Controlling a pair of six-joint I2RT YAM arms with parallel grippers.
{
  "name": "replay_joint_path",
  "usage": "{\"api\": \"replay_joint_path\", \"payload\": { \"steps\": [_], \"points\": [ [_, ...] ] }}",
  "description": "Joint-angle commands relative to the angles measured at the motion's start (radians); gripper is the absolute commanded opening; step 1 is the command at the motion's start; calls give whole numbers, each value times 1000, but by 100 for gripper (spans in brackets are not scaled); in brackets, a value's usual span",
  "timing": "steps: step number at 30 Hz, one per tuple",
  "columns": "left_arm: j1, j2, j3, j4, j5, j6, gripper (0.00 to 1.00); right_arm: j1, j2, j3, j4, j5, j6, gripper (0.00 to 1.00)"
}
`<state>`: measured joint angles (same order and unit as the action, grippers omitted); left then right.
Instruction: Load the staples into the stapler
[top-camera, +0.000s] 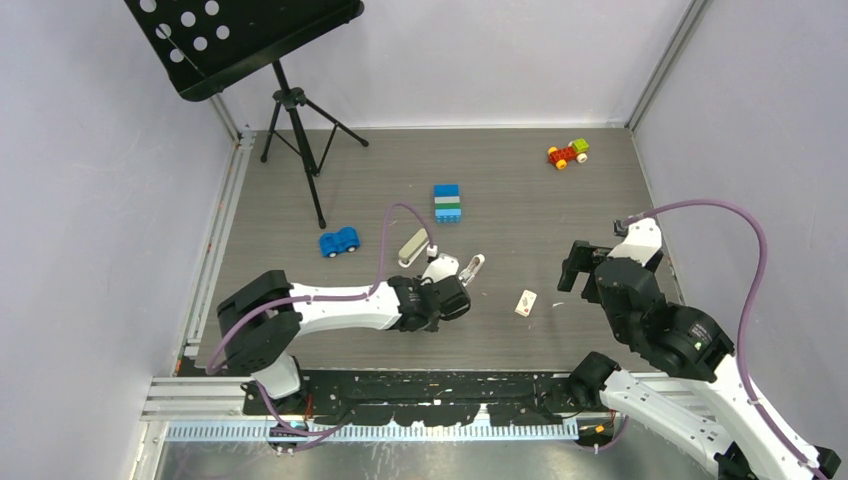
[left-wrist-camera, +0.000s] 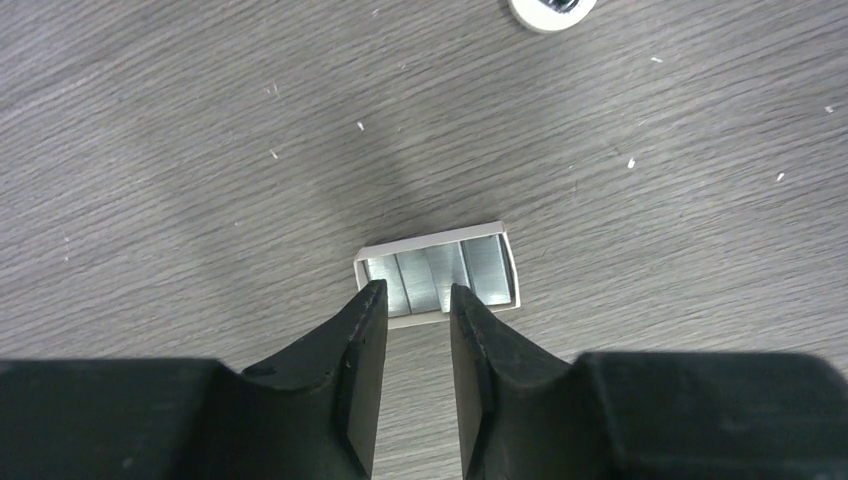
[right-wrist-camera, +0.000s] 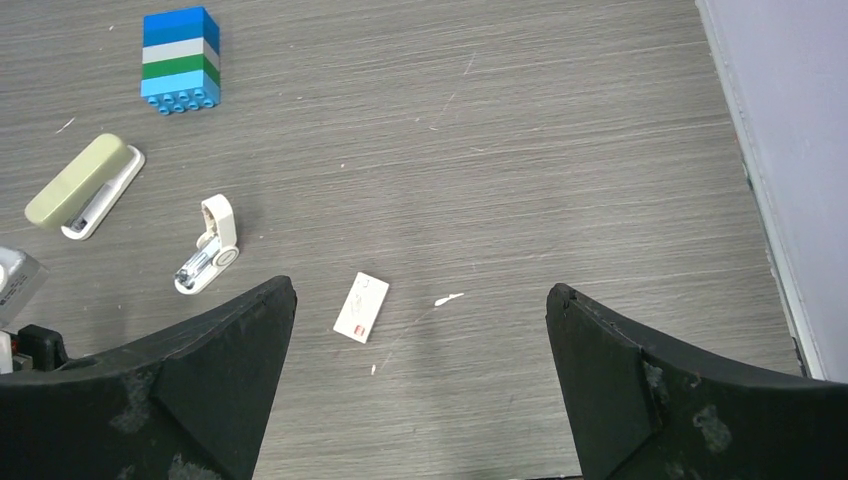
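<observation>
The staples (left-wrist-camera: 430, 275) are silvery strips lying side by side in a small open white tray (left-wrist-camera: 512, 268) on the table. My left gripper (left-wrist-camera: 413, 295) hangs just over the tray's near edge, its jaws a narrow gap apart with nothing between them. In the top view the left gripper (top-camera: 441, 280) hides the tray (top-camera: 436, 266). The stapler (top-camera: 413, 245), beige on top with a white base (right-wrist-camera: 85, 185), lies just beyond it. My right gripper (right-wrist-camera: 420, 300) stands wide open and empty above bare table, at the right (top-camera: 583, 268).
A small white curved piece (right-wrist-camera: 208, 247) lies right of the stapler. A white red-marked box (right-wrist-camera: 361, 307) lies near the right gripper. There are also a blue-white-green block stack (top-camera: 447, 203), a blue toy car (top-camera: 339, 242), a brick vehicle (top-camera: 567, 153) and a music stand (top-camera: 290, 100).
</observation>
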<state>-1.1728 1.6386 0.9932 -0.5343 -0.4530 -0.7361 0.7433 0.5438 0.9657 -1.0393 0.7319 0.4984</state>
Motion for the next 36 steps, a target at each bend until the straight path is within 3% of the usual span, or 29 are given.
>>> {"api": "replay_joint_path", "payload": {
  "steps": [1, 8, 11, 18, 22, 27, 36],
  "points": [
    [5, -49, -23, 16, -22, -26, 34, 4, 44, 26, 75, -66, 3, 100],
    [21, -56, -54, 42, -5, -40, 45, 4, 125, -111, 278, -391, 136, 99],
    [31, -95, -70, 37, -18, -40, 52, 3, 172, -194, 393, -500, 196, 94],
    [88, -220, -166, 97, 16, -56, 50, 5, 354, -338, 695, -696, 295, 79],
    [162, -269, -250, 195, 127, -70, 43, 23, 479, -378, 845, -760, 337, 75],
    [200, -270, -289, 269, 211, -77, 36, 61, 571, -384, 916, -759, 354, 73],
    [214, -258, -330, 368, 290, -109, 34, 109, 658, -397, 970, -743, 375, 72]
  ]
}}
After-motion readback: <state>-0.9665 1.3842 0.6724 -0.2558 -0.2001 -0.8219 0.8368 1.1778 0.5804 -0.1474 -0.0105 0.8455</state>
